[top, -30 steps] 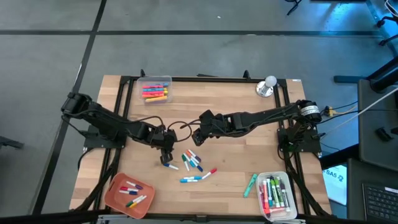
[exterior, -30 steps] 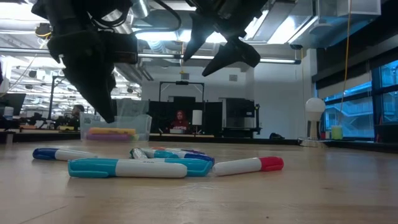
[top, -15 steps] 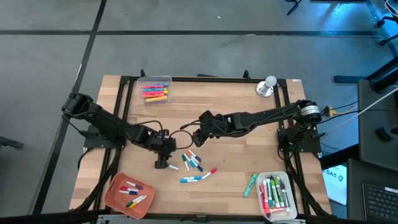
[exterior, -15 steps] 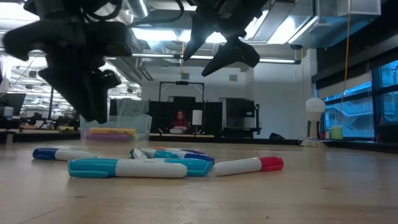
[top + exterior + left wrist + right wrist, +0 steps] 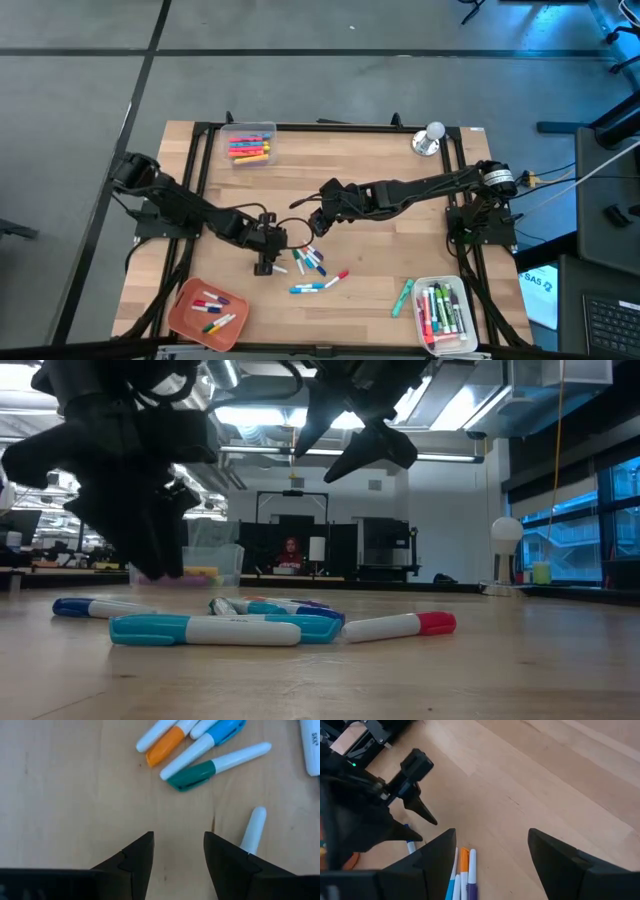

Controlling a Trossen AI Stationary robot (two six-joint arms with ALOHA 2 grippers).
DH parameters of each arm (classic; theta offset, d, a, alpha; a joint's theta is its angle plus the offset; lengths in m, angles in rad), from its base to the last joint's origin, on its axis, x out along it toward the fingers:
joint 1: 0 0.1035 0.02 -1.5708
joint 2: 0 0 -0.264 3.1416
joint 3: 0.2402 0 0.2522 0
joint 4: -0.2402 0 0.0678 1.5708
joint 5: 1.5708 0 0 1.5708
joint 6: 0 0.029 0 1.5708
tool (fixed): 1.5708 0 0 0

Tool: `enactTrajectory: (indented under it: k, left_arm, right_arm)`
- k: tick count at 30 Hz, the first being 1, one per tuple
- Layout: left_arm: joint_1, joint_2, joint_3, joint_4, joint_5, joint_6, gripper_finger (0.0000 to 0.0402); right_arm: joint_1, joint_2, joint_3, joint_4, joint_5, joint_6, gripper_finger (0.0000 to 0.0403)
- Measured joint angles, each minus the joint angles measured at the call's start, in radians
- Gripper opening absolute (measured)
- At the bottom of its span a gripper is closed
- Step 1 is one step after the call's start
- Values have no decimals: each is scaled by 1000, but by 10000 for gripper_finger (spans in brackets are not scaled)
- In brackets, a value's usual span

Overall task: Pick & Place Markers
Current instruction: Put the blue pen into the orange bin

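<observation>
High view gives us the whole worktop (image 5: 380, 260): the loose markers (image 5: 312, 262) lie scattered around its middle, a little toward the near edge, with a blue-and-white one (image 5: 308, 288) and a red-capped one (image 5: 336, 278) at the near side of the scatter. We see the left tool (image 5: 263, 267) down low just beside the left end of that scatter. In the left wrist view its two dark fingers (image 5: 137, 855) stand apart with bare wood between them, and nothing is held; a white-barrelled marker (image 5: 252, 831) lies just beside one finger, and beyond it sit a green-capped marker (image 5: 217, 766) and an orange-capped one (image 5: 162, 741).

We see the right tool (image 5: 317, 224) hanging above the far side of the scatter, its fingers (image 5: 437, 855) spread wide and empty, and in the low view it is clearly raised off the wood.

More markers are already sorted: some in a clear bin (image 5: 251, 131) near the far left corner, some in an orange tray (image 5: 182, 305) at the near left corner, and some in a white bin (image 5: 424, 284) at the near right corner, with a green marker (image 5: 402, 297) lying just beside it. A white globe-shaped lamp on a silver base (image 5: 430, 139) stands near the far right corner.
</observation>
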Motion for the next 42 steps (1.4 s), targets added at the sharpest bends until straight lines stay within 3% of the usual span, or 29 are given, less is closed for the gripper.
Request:
enactTrajectory:
  k: [14, 28, 36, 42]
  left_arm:
    - [-9, 24, 0, 13, 185, -60, 137]
    - [-58, 78, 4, -12, 171, -112, 143]
    - [-93, 120, 8, -49, 77, -108, 84]
    - [-92, 71, 3, -51, 77, -114, 36]
  right_arm:
    - [2, 0, 0, -5, -10, -1, 247]
    - [1, 0, 0, -5, -25, -23, 247]
    - [0, 0, 0, -5, -26, -25, 247]
    - [-8, 0, 0, 4, -26, -48, 247]
